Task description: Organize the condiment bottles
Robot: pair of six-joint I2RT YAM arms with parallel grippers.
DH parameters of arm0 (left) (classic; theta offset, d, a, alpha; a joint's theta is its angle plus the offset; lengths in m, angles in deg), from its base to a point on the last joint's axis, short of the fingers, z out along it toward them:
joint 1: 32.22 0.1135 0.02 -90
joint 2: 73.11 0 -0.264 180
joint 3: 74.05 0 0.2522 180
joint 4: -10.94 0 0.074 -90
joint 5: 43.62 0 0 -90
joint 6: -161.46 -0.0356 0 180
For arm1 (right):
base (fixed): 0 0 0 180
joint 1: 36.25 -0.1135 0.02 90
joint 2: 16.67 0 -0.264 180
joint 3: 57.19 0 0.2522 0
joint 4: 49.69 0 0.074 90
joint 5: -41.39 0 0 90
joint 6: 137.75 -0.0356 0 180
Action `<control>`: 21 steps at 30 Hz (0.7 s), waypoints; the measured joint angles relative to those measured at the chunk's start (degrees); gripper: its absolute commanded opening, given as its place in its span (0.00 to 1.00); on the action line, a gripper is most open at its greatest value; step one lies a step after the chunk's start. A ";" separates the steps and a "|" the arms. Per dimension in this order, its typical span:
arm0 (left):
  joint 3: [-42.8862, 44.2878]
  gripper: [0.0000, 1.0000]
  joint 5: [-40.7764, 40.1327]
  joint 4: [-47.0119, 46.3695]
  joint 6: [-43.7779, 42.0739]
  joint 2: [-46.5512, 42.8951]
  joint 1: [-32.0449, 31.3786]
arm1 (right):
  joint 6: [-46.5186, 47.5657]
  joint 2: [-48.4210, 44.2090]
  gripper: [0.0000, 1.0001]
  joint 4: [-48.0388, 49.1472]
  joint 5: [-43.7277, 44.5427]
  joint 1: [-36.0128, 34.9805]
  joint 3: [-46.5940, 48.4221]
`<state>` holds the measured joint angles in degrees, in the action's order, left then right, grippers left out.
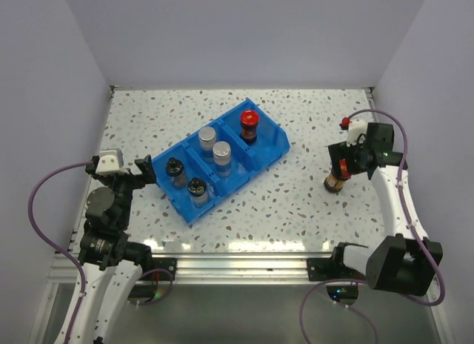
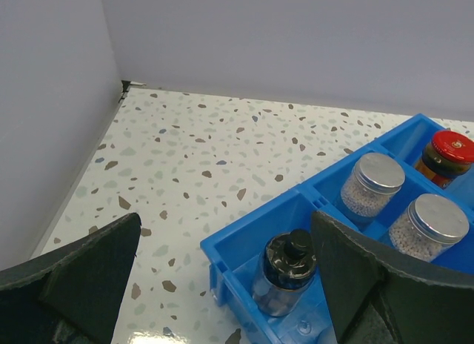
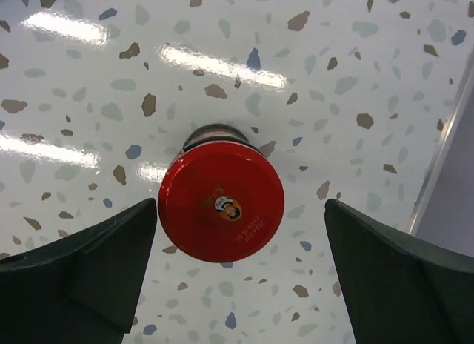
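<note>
The blue bin (image 1: 275,153) sits mid-table. Its near-left compartment holds two black-capped bottles (image 1: 175,170) (image 1: 197,189), the middle one two silver-capped bottles (image 1: 207,137) (image 1: 222,154), and the far-right one a red-capped bottle (image 1: 249,124). A second red-capped bottle (image 1: 335,180) stands on the table at the right. My right gripper (image 1: 342,167) is open above it. In the right wrist view the red cap (image 3: 221,203) lies between the fingers (image 3: 89,270), closer to the left one. My left gripper (image 1: 143,170) is open and empty beside the bin's near-left end.
In the left wrist view, a black-capped bottle (image 2: 287,270) stands in the bin (image 2: 244,236) by my right finger (image 2: 355,277). The silver caps (image 2: 374,175) (image 2: 438,218) and a red cap (image 2: 452,147) lie beyond. Grey walls enclose the speckled table on the left, back and right.
</note>
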<state>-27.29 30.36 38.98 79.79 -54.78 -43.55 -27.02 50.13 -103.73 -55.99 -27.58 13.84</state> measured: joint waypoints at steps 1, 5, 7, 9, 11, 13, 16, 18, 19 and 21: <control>0.00 1.00 0.00 0.00 0.00 -0.07 -0.02 | 0.20 1.16 0.98 0.02 -0.37 0.09 -0.09; 0.00 1.00 0.00 -0.02 0.02 -0.35 -0.02 | 0.57 5.07 0.99 0.59 -2.27 0.37 -0.50; 0.00 1.00 0.00 0.00 0.00 -0.35 0.00 | 0.61 6.51 0.98 1.05 -2.73 0.48 -0.68; 0.00 1.00 0.02 -0.02 0.02 -0.35 -0.02 | 0.70 7.93 0.89 1.57 -2.97 0.52 -0.79; 0.00 1.00 0.04 -0.02 0.00 -0.35 -0.02 | 0.90 9.07 0.76 2.05 -3.37 0.63 -0.98; 0.00 1.00 0.07 -0.02 0.02 -0.35 0.00 | 1.18 10.01 0.39 2.14 -4.66 0.72 -1.25; 0.00 1.00 0.07 -0.04 0.02 -0.35 0.00 | 1.64 10.05 0.06 2.47 -5.20 0.74 -1.27; 0.00 1.00 0.20 -0.04 0.02 -0.35 -0.02 | 2.10 10.03 0.00 2.34 -5.68 0.79 -1.27; 0.00 1.00 0.22 -0.04 0.02 -0.35 -0.02 | 2.34 9.97 0.00 2.14 -5.95 0.76 -1.22; 0.00 1.00 0.28 -0.04 0.00 -0.35 -0.02 | 2.43 9.92 0.00 0.76 -7.06 0.76 -0.70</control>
<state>-27.29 30.65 38.94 79.79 -55.13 -43.58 -24.59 60.06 -102.96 -63.05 -26.82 13.14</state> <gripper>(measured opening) 0.997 0.692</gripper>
